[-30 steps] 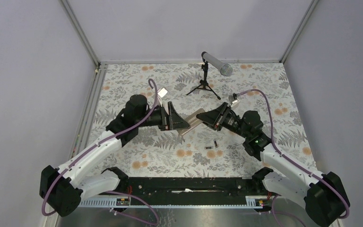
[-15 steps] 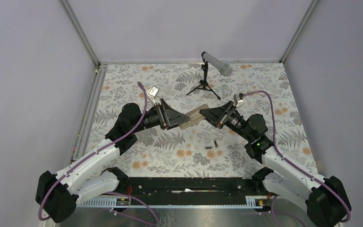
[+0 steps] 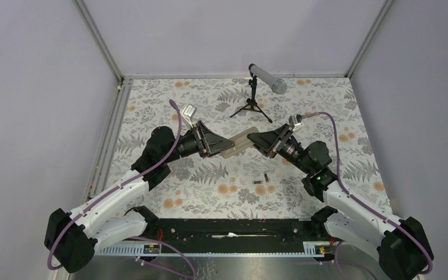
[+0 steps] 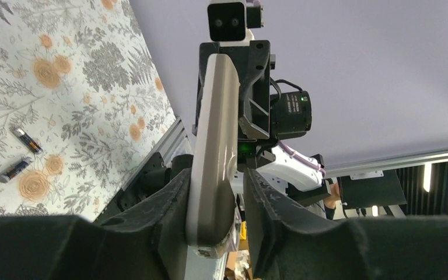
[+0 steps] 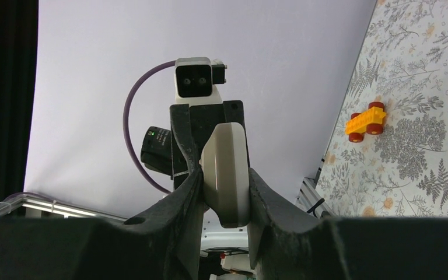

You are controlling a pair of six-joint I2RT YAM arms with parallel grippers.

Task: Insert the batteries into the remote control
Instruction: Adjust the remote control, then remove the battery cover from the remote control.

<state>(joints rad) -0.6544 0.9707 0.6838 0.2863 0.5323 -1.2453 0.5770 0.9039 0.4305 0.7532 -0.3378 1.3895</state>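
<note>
The remote control hangs in the air over the middle of the table, beige-grey back showing, spanning both grippers. My right gripper is shut on its right end; in the right wrist view both fingers press the remote control of my right gripper. My left gripper straddles the other end of the remote control: one finger touches it, and a thin gap shows beside the other finger. Two batteries lie on the table below, also seen as batteries in the left wrist view.
A grey tube on a small black tripod stands at the back centre. An orange toy car sits on the floral table cover. The metal frame rail runs along the table's left edge.
My left gripper has moved in around the remote's left end and its jaws have narrowed. Both arms have lifted the remote slightly higher. The batteries have not moved.
</note>
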